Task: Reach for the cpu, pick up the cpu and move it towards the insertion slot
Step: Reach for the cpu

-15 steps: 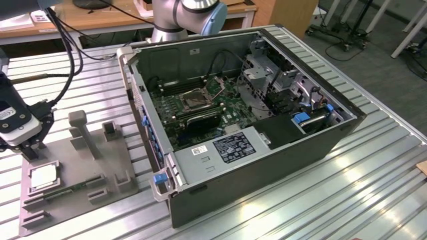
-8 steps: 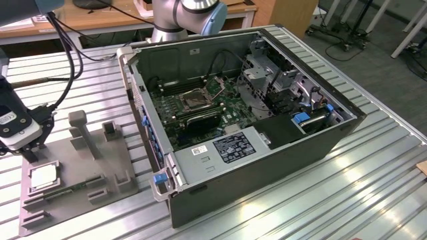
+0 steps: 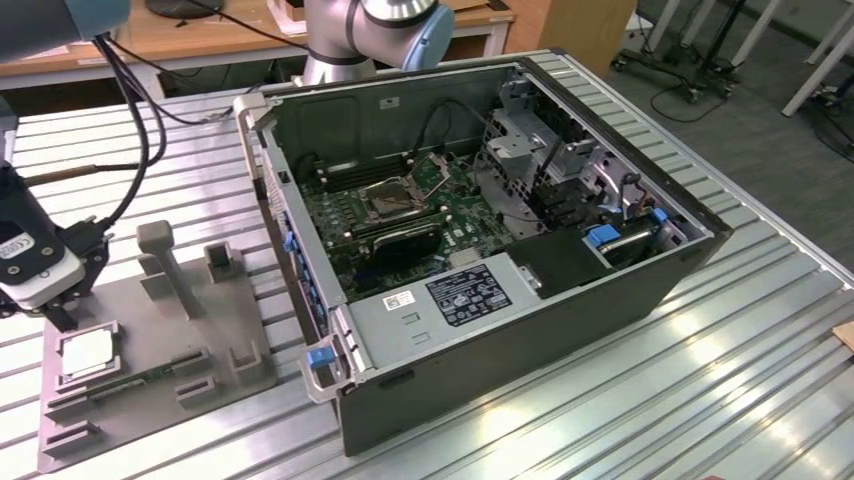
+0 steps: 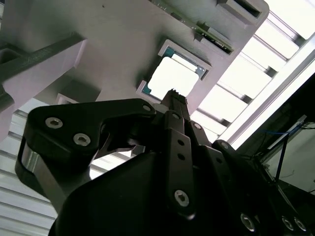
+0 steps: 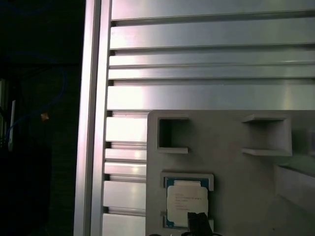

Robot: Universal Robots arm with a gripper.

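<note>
Exterior view's left, gripper (image 3: 62, 320): poised at the cpu (image 3: 88, 352); whether apart or together cannot be told. The cpu: flat in grey fixture (image 3: 160, 335) recess, unlifted. Exterior view's right, insertion slot (image 3: 395, 200): inside computer case (image 3: 534, 330), well apart; pickup and carry outstanding

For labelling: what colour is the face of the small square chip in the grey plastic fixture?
The cpu is pale silver-white; clearest in the first wrist view.

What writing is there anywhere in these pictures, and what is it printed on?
cpu: lines of print, too small to read.
black label in the computer case: too small to read.
white sticker beside it: blurred.
No text is legible enough to quote.
</note>
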